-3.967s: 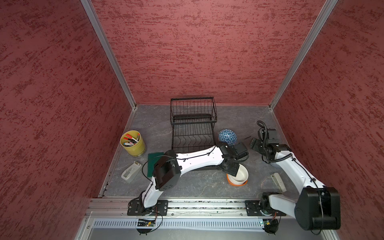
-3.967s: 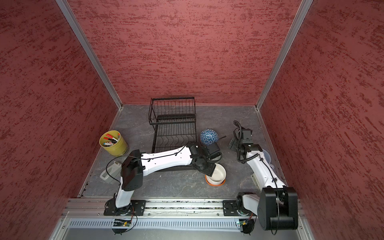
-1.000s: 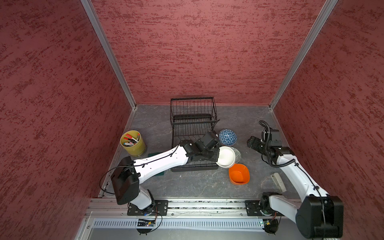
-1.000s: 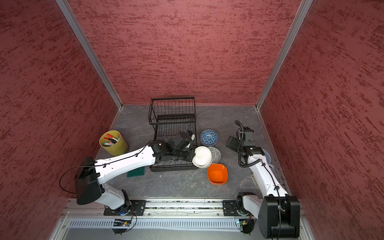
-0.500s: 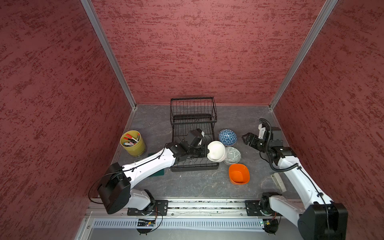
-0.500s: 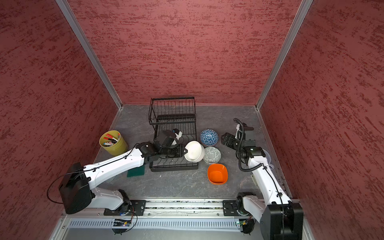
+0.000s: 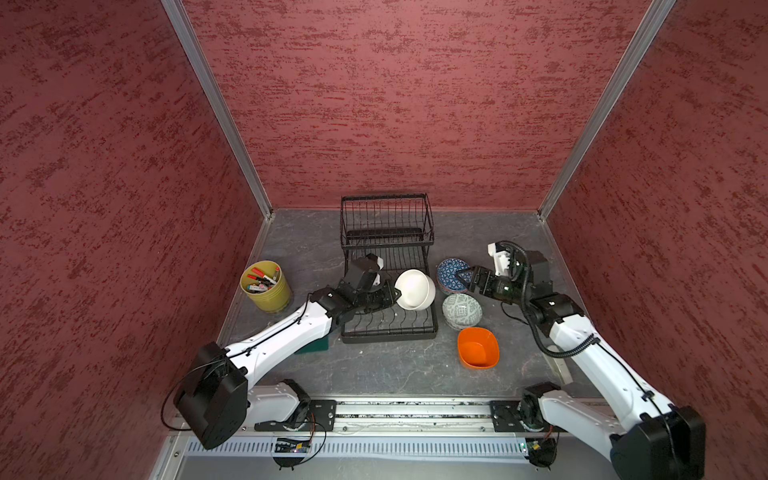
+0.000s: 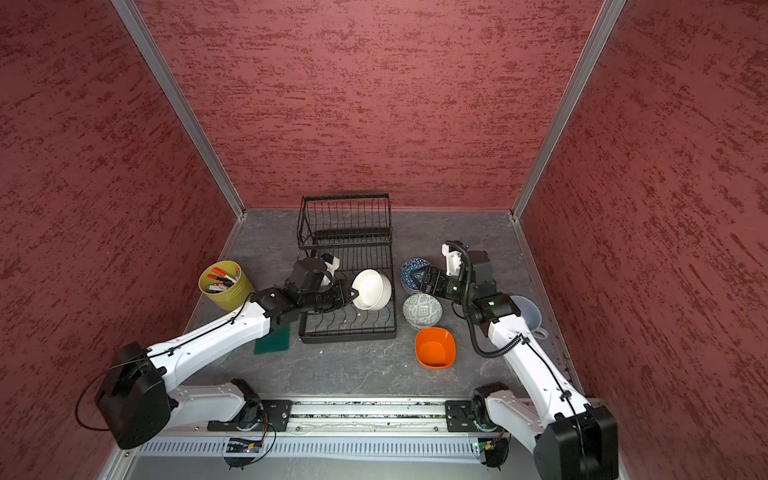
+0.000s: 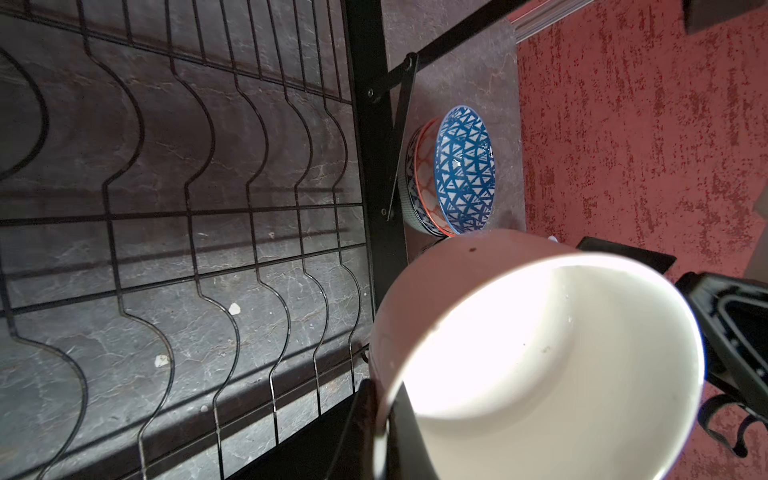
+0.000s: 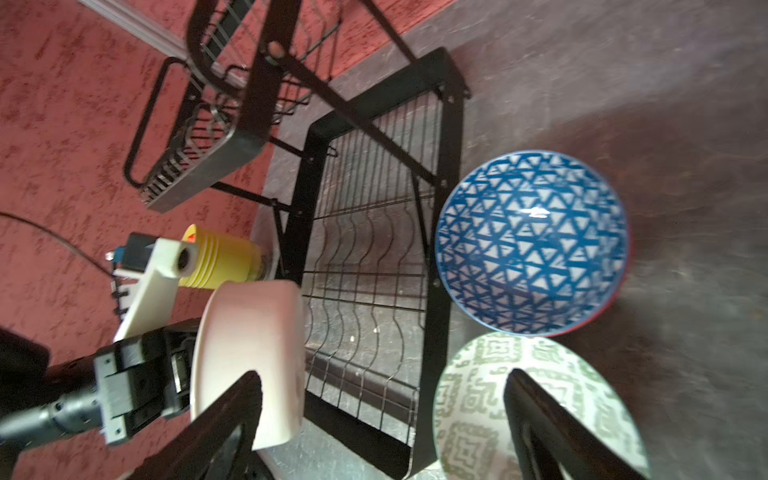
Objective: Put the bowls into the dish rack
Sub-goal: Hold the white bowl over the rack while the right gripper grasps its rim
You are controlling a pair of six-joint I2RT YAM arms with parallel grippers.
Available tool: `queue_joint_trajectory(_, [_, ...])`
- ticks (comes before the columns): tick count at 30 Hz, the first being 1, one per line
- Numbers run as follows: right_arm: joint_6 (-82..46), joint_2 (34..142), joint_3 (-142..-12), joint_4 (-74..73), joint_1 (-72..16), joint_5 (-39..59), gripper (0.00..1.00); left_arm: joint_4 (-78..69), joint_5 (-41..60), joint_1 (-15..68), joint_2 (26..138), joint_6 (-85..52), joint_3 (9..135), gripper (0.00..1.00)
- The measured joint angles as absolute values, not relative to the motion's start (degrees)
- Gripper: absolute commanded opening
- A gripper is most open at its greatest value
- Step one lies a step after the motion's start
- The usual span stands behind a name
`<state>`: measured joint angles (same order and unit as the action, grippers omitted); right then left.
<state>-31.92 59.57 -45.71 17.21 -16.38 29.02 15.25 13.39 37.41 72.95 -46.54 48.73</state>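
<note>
My left gripper [image 7: 397, 293] [image 9: 382, 428] is shut on the rim of a plain white bowl [image 7: 415, 289] [image 9: 540, 353]. It holds the bowl tilted on its side above the right part of the black wire dish rack's [image 7: 390, 332] [image 8: 347, 334] lower tray. Right of the rack, a blue triangle-patterned bowl [image 7: 453, 269] [image 10: 532, 241] tops a short stack of bowls. My right gripper [image 7: 464, 281] [image 10: 382, 415] hovers open just beside that stack, over a grey-green patterned bowl [image 7: 462, 309] [image 10: 478, 407]. An orange bowl [image 7: 478, 347] lies nearer the front.
A yellow-green pot of pens [image 7: 266, 286] stands left of the rack. A green sponge [image 8: 272, 340] lies under my left arm. A pale handled cup [image 8: 528, 316] sits behind my right arm by the right wall. The rack's raised basket [image 7: 386, 220] is at the back.
My left arm has carried the white bowl left, from inside the orange bowl to over the rack's lower tray. My right gripper has moved in toward the blue bowl stack.
</note>
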Motion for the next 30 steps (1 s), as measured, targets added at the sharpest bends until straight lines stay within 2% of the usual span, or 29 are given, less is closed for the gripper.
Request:
queue_joint_trajectory(6, [-34.7,61.5,-45.7,11.1,-23.3,30.2,0.91,15.0,14.1,35.8,72.9,-47.6,47.6,0.0])
queue_joint_trajectory(15, [-37.3,69.5,-45.7,4.4,-31.6,29.2,0.84,14.9,15.2,34.2,71.8,-48.7,45.5,0.0])
queue_joint_trajectory(30, [-39.3,75.4,-45.7,-3.0,-35.2,27.9,0.71,13.6,15.6,33.4,69.6,-49.3,44.0,0.0])
